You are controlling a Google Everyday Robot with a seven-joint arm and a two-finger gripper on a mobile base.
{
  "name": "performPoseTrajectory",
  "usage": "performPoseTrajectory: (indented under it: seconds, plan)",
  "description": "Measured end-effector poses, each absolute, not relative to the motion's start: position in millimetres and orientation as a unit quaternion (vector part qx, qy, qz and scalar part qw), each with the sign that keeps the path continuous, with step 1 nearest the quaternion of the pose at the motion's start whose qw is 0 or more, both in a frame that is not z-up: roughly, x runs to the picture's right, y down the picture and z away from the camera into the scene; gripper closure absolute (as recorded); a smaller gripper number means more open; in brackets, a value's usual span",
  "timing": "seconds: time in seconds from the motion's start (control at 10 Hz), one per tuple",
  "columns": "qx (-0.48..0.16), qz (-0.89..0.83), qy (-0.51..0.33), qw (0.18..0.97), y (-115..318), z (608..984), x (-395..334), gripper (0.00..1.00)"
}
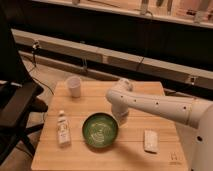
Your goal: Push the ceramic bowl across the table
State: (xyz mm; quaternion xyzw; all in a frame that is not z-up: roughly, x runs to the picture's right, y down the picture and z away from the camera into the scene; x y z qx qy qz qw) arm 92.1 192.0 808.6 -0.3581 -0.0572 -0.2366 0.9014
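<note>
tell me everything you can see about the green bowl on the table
The ceramic bowl is round and shallow, glossy green with a dark rim and a paler speckled inside, and looks empty. It sits upright on the light wooden table, toward the near edge. A small bottle stands apart on one side and a flat white object lies apart on the other. The claw is down at the bowl's far rim, on the white object's side; whether it touches cannot be told.

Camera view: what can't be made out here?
All in the camera view:
- Tool: at the ceramic bowl, by its far-right rim, mostly hidden by the arm; contact with the bowl unclear.
- Small bottle: label too small to read.
- Robot body: cut off by the right edge.
</note>
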Motion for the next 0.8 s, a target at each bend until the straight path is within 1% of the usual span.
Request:
performPoseTrajectory:
  seconds: [0.8]
  plan:
    - [-0.359, -0.259, -0.068, 0.894, 194.2, 808.1, 82.2, 1.00]
